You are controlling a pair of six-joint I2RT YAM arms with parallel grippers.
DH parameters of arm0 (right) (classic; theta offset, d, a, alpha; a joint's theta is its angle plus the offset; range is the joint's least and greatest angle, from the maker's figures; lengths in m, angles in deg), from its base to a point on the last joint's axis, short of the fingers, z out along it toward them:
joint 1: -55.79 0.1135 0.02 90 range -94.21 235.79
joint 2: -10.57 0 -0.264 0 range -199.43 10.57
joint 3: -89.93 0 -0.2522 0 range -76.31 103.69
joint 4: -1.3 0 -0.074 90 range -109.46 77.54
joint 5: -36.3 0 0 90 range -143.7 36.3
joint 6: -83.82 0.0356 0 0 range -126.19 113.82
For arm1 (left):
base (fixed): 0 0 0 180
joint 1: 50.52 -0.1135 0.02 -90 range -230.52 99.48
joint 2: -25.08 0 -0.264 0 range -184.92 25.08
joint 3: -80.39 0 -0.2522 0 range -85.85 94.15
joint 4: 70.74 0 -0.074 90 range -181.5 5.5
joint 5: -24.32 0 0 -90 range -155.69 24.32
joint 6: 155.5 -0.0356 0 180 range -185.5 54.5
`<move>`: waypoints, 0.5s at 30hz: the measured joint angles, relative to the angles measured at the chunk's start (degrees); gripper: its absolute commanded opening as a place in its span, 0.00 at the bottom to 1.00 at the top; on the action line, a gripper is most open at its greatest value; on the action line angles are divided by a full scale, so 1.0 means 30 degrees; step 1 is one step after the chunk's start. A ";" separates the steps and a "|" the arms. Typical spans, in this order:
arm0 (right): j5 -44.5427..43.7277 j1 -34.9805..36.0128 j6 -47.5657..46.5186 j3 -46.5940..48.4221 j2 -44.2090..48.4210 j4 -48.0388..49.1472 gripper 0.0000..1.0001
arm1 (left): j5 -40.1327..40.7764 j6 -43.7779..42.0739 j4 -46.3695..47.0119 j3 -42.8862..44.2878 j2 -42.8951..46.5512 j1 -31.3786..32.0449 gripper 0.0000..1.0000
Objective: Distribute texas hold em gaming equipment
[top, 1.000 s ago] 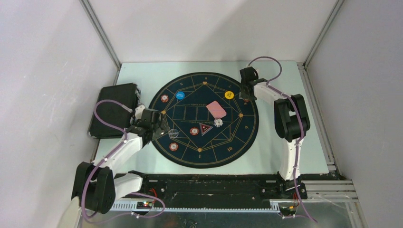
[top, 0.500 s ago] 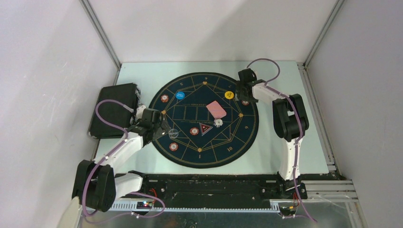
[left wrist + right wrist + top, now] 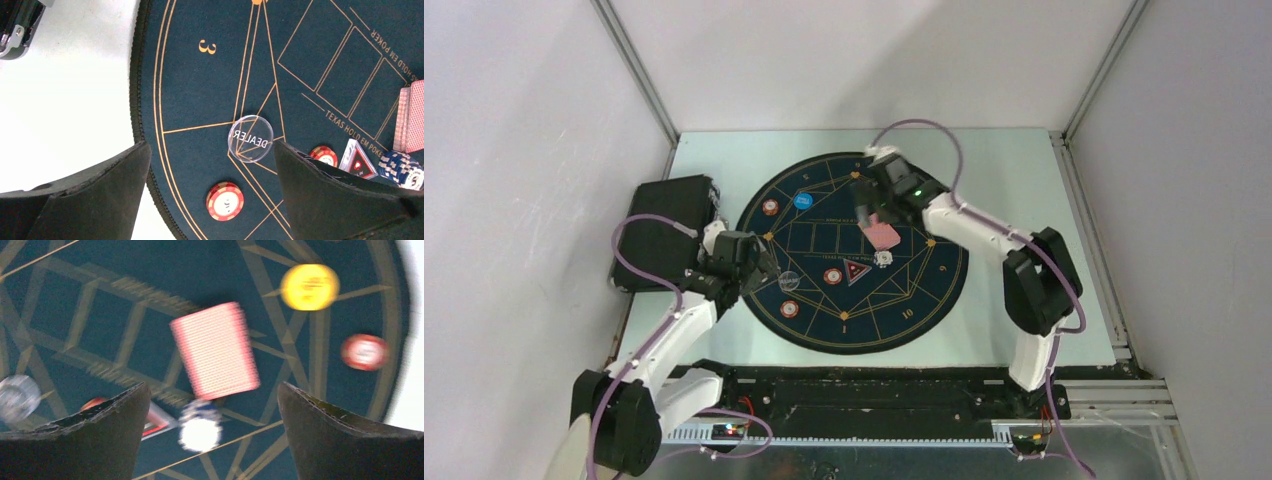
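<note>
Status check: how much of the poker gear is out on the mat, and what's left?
Done, apparently: single chips sit around the mat, including a blue chip, a yellow chip and a red-white chip. In hand: nothing gripped; the right claw hovers open over the card deck, the left claw open over the dealer button. Left: the deck looks undealt, and a chip stack sits beside it.

Mat (image 3: 904,290), case (image 3: 664,225), table (image 3: 1014,290)
Dark round gold-lined mat lies mid-table; black case sits just beside its left edge.

DEALER on clear disc (image 3: 250,138), 3 on mat (image 3: 192,92)
</note>
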 measured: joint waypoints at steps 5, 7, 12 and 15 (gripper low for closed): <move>0.1639 0.4758 -0.0772 -0.0058 -0.0481 0.0823 0.93 | 0.0204 0.0000 -0.0233 0.0000 0.0488 0.0007 1.00; 0.1902 0.6353 -0.0911 0.0153 -0.1319 0.0823 0.90 | 0.0306 0.0000 -0.0306 0.0000 0.0532 0.0000 1.00; 0.2193 0.7461 -0.0940 0.0867 -0.3417 0.0503 0.85 | 0.0357 0.0000 -0.0474 -0.0007 0.0539 0.0000 1.00; 0.2244 0.7089 -0.0933 0.0962 -0.3920 0.0357 0.81 | 0.0350 0.0000 -0.0474 -0.0007 0.0539 0.0007 1.00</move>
